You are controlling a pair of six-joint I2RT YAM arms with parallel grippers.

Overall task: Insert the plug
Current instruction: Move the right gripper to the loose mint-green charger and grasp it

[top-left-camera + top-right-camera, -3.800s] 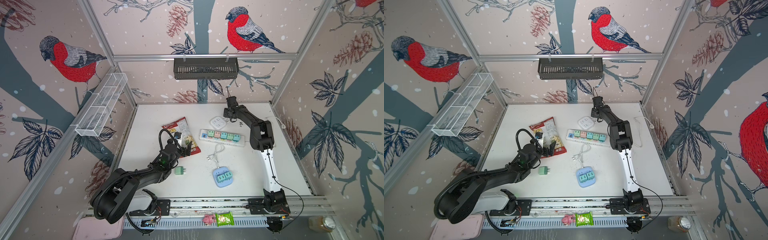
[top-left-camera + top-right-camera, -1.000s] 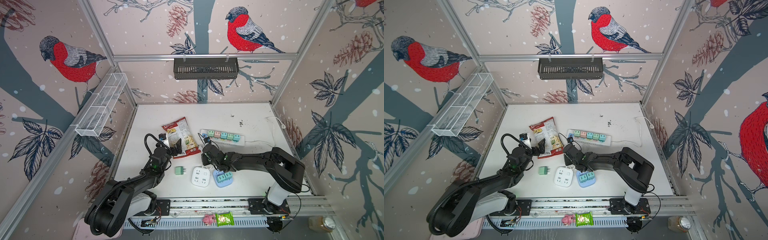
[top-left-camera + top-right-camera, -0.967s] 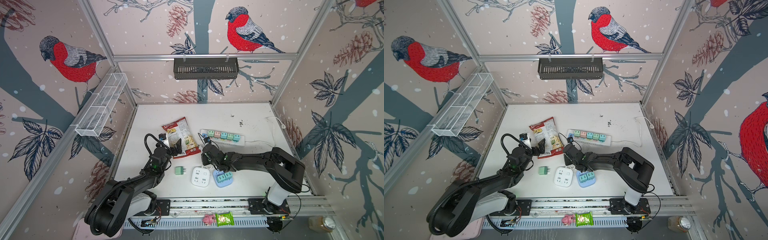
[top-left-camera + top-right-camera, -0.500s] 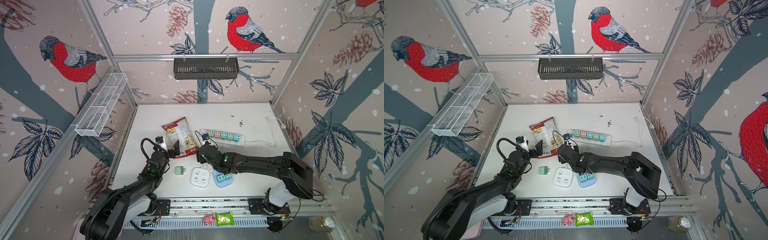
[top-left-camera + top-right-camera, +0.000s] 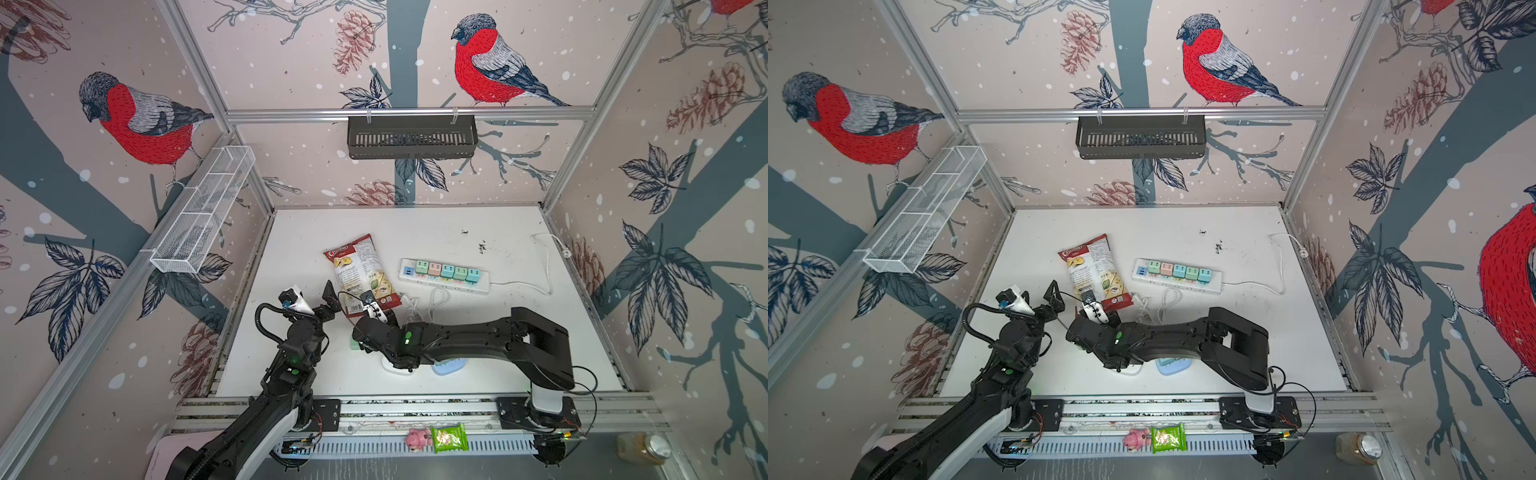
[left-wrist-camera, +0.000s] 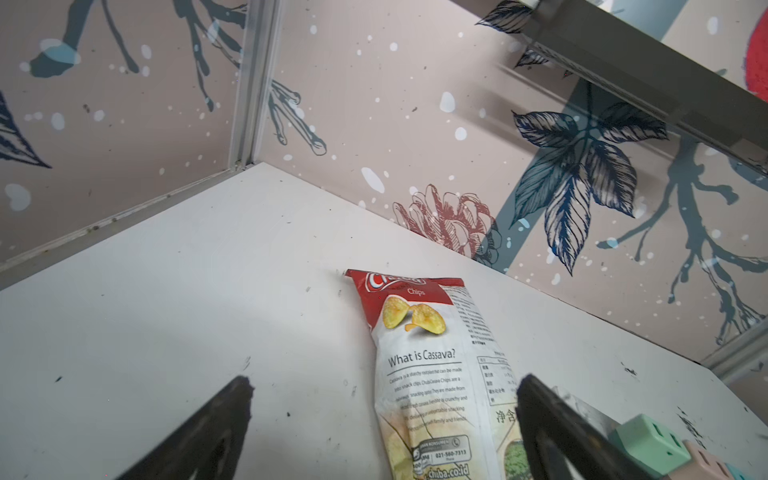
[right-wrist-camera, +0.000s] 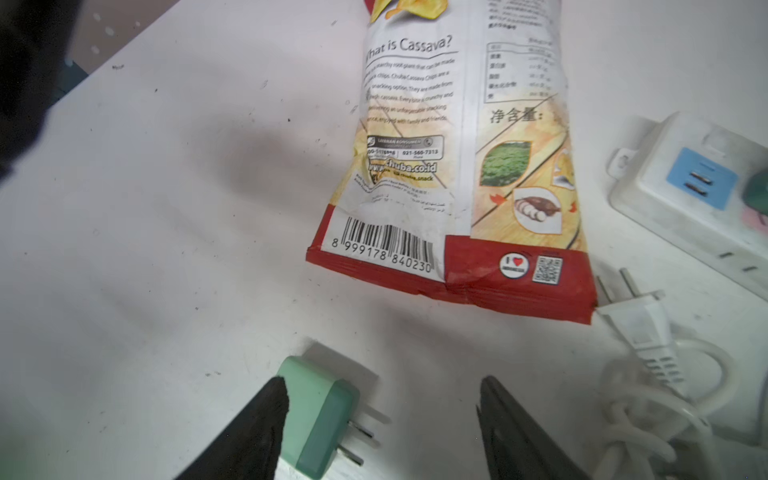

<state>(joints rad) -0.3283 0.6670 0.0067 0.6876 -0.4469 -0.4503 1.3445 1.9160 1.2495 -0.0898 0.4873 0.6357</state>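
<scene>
Right hand (image 7: 382, 382) open astride the green plug (image 7: 320, 419)

In a top view the green plug (image 5: 353, 345) peeks out, apparently beneath the right wrist, toward the front-left of the surface (image 5: 415, 232), nearer that arm than the left. The left wrist view shows the left hand (image 6: 385, 381) spread wide, empty, facing the chips bag (image 6: 432, 374). In the right wrist view the plug lies flat between the parted fingers, body against one, prongs aimed at the other.

Worktop (image 5: 299, 249) left of the bag (image 5: 361, 270) lies open, as does the back; bag, cord (image 5: 434, 297) and strip (image 5: 440, 282) crowd the ground beyond the plug (image 7: 320, 419).
</scene>
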